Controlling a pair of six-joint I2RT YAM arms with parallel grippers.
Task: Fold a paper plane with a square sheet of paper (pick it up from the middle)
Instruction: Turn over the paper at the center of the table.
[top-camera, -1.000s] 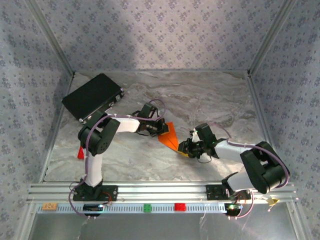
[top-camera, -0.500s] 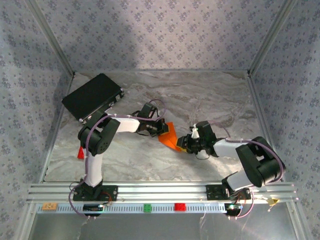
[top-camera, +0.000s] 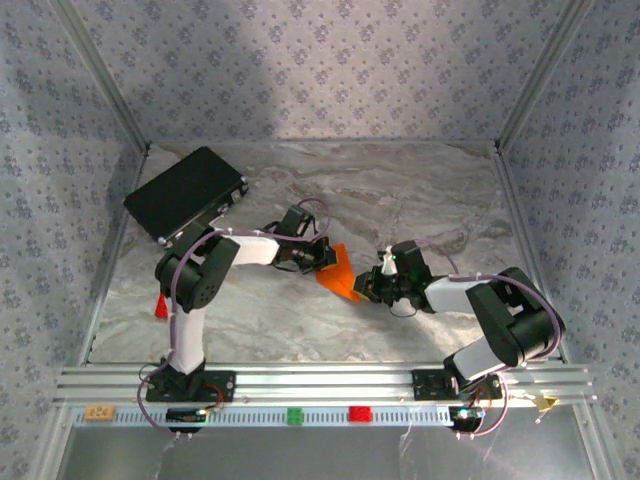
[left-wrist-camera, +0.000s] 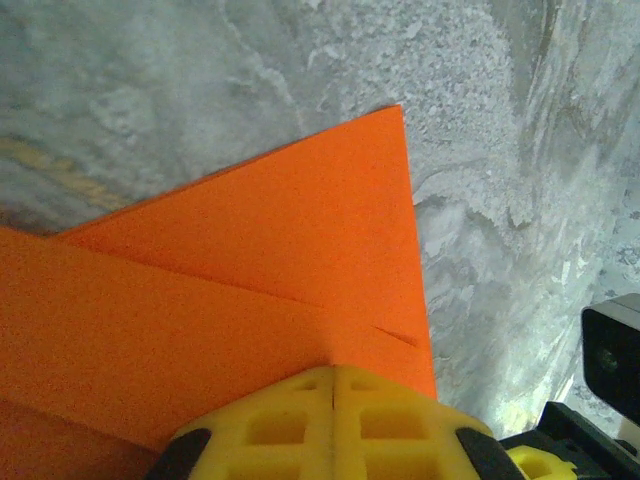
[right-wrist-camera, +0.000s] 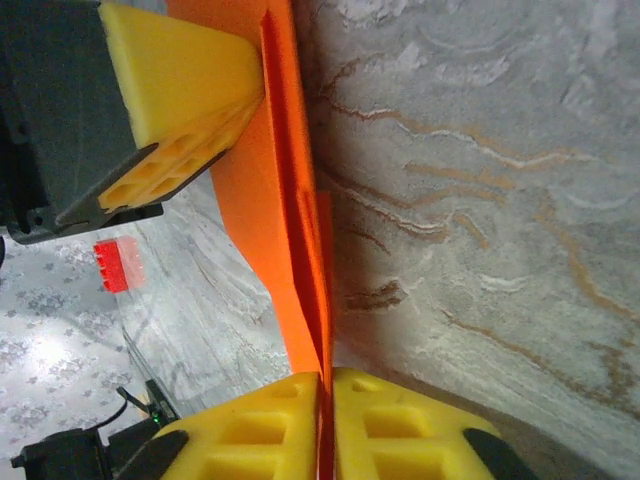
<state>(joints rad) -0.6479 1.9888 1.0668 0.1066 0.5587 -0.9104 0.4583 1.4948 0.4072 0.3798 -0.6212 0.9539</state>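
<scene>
Mid-frame in the overhead view, the folded orange paper (top-camera: 338, 272) is pinched from both sides, left gripper (left-wrist-camera: 333, 370) and right gripper (right-wrist-camera: 325, 378) each closed tight on it.

On the grey marbled tabletop (top-camera: 420, 200), a folded bright orange sheet of paper (top-camera: 340, 272) lay between the two arms. The left gripper (top-camera: 320, 258) met its left edge, the right gripper (top-camera: 364, 290) its lower right corner. A black rectangular case (top-camera: 185, 192) sat far left, with a small red block (top-camera: 161, 305) nearer.

on the marbled table (top-camera: 400, 190), a black case (top-camera: 185, 192) lies far left (a small red block (top-camera: 161, 305) nearer, at the left edge).
</scene>
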